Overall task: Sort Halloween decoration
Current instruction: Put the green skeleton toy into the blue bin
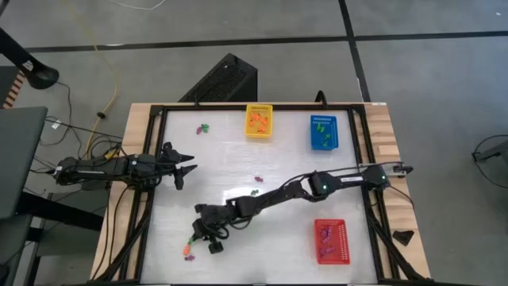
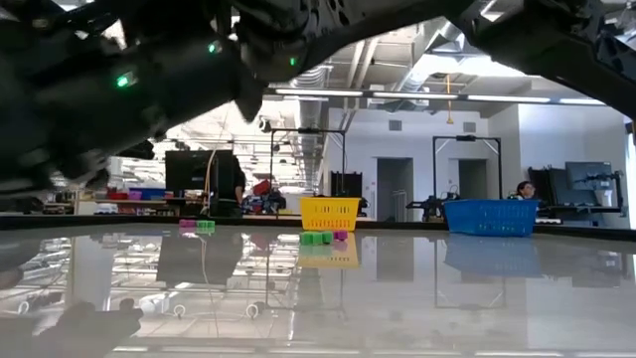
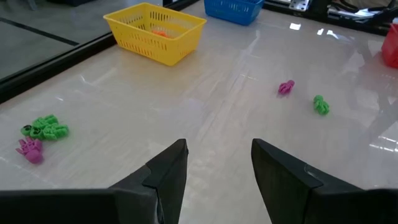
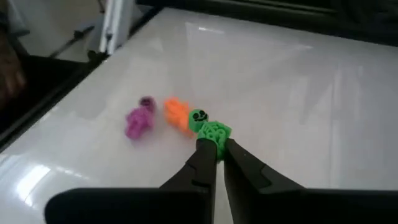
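Observation:
The Halloween decoration is scattered as tiny trinkets. By the table's near-left corner, a green trinket (image 4: 214,132) is in my shut right gripper (image 4: 216,149), also seen from above as my right gripper (image 1: 197,237). An orange trinket (image 4: 176,114) and a purple trinket (image 4: 138,122) lie on the table just beyond it. Another green (image 3: 45,128) and purple pair (image 3: 30,150) lies at the far left. Two more (image 3: 286,87) (image 3: 320,104) lie mid-table. My left gripper (image 3: 217,165) waits open at the left edge, touching nothing. My right gripper pinches the green trinket's body end (image 4: 212,139) between its two fingertips. The fingers slant down, coming from the table's right side. The trinket's round head (image 4: 198,116) sticks out beyond the tips, next to the orange trinket. I cannot tell whether it is clear of the table.
A yellow basket (image 1: 259,121) and a blue basket (image 1: 323,132) stand at the far edge, and a red basket (image 1: 331,241) at the near right. All three hold trinkets. My right arm (image 1: 302,189) stretches across the table's middle. The raised black frame (image 1: 151,143) borders the white top.

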Controlling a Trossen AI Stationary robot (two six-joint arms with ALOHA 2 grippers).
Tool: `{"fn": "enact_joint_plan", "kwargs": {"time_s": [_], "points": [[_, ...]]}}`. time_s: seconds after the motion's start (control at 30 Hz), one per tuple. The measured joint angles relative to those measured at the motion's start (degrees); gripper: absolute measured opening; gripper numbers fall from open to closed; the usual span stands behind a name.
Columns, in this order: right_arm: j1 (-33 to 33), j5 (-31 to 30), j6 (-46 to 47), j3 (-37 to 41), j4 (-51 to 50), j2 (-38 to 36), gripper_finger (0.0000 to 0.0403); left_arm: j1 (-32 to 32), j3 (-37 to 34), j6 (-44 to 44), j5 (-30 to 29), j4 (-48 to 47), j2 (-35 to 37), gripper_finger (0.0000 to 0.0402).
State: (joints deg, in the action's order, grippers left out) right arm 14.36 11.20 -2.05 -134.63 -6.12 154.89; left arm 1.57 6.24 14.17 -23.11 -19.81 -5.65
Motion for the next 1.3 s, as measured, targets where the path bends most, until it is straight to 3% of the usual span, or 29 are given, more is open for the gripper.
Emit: {"fn": "enact_joint_plan", "kwargs": {"time_s": [0.63, 0.77, 0.83, 0.97, 1.3], "points": [[-15.3, -0.8, -3.4, -0.1, -68.4, -23.1, 0.0036, 0.0, 0.0, 0.0, 0.0, 0.0, 0.0, 0.0169], [-20.7, -9.1, -1.0, -0.1, -83.1, -27.0, 0.0030, 0.0, 0.0, 0.0, 0.0, 0.0, 0.0, 0.0169], [-23.7, -14.8, 1.8, 1.4, -83.9, -29.9, 0.0028, 0.0, 0.0, 0.0, 0.0, 0.0, 0.0, 0.0169], [-30.6, -17.5, 4.4, 7.6, -83.8, -38.4, 0.0027, 0.0, 0.0, 0.0, -0.1, 0.0, 0.0, 0.0169], [-44.8, -23.5, 18.4, 34.9, -82.0, -58.2, 0.0028, 0.0, 0.0, 0.0, -0.1, 0.0, 0.0, 0.0169]]}}
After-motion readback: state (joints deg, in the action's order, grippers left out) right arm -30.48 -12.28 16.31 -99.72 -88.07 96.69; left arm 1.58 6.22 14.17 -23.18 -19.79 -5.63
